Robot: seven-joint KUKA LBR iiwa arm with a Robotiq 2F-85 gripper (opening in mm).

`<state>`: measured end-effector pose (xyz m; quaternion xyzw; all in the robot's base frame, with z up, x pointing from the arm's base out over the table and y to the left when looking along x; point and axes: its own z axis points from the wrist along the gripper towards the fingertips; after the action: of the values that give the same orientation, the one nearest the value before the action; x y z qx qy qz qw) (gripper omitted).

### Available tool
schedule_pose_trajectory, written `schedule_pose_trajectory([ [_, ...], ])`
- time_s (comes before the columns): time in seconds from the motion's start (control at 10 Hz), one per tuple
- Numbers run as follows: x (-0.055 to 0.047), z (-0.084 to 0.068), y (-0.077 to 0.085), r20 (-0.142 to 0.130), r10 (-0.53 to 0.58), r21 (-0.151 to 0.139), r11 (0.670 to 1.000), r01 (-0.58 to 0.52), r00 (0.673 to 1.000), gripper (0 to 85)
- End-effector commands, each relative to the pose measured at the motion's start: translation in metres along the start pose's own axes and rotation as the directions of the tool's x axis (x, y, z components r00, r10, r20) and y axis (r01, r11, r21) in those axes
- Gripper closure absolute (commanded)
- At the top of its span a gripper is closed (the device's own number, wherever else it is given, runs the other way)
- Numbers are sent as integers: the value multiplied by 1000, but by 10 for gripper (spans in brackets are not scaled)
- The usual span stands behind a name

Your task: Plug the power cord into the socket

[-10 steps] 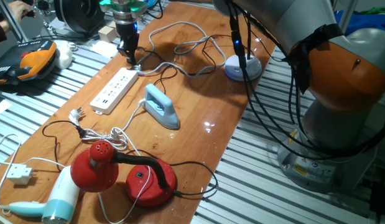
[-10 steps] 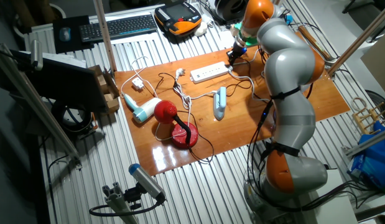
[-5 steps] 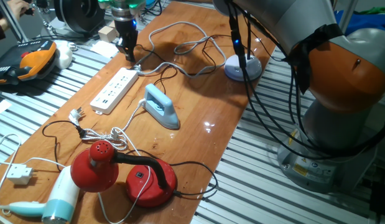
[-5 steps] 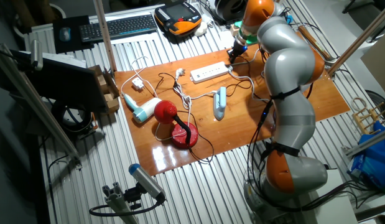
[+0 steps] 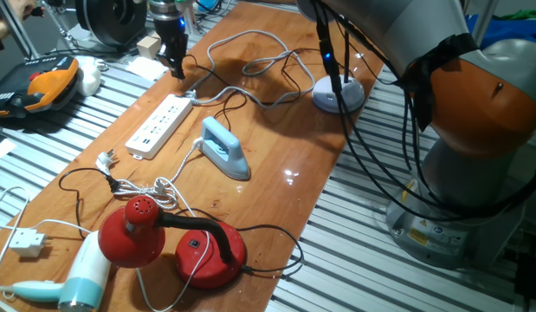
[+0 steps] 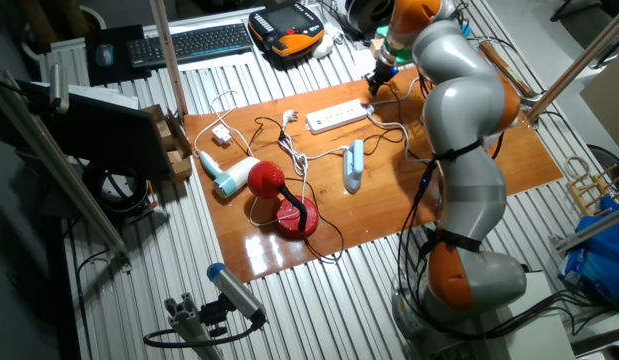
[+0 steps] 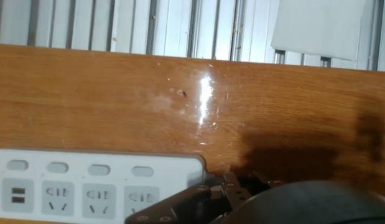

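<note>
The socket (image 5: 158, 126) is a long white power strip lying on the wooden table, also seen in the other fixed view (image 6: 337, 117) and at the lower left of the hand view (image 7: 86, 180). My gripper (image 5: 175, 69) hangs just beyond the strip's far end, lifted off the table, and shows as well from the other side (image 6: 373, 80). Its fingers (image 7: 180, 204) stand close together with a small dark piece, apparently the plug, between them. The pale grey power cord (image 5: 217, 97) trails over the table from that end of the strip.
A light-blue iron (image 5: 224, 147) lies beside the strip. A red desk lamp (image 5: 177, 243), a hair dryer (image 5: 77, 277) and a small white plug block (image 5: 25, 241) sit at the near end. A pale grey cable (image 5: 250, 48) loops at the far end.
The gripper has risen from the table at the strip's far end and drifted slightly back and to the left. The strip has not moved.
</note>
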<state>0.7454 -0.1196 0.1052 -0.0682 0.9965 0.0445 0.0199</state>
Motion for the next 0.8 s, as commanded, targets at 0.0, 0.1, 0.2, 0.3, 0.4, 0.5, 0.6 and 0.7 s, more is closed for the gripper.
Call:
schedule_pose_trajectory([
  [0.0, 0, -5, 5, 0, -2, 2, 1000, 2, 1000, 850],
  [0.1, 0, -11, 13, -7, 22, 9, 1000, -22, 1000, 850],
  [0.2, 1, -15, 20, -14, 79, 14, 997, -79, 997, 850],
  [0.3, 2, -17, 27, -13, 152, 16, 988, -152, 988, 850],
  [0.4, 3, -18, 33, -17, 224, 29, 974, -224, 974, 850],
  [0.5, 3, -21, 38, -24, 317, 37, 948, -316, 948, 850],
  [0.6, 5, -24, 42, -20, 419, 49, 907, -417, 908, 850],
  [0.7, 7, -28, 44, -11, 489, 63, 871, -488, 872, 850],
])
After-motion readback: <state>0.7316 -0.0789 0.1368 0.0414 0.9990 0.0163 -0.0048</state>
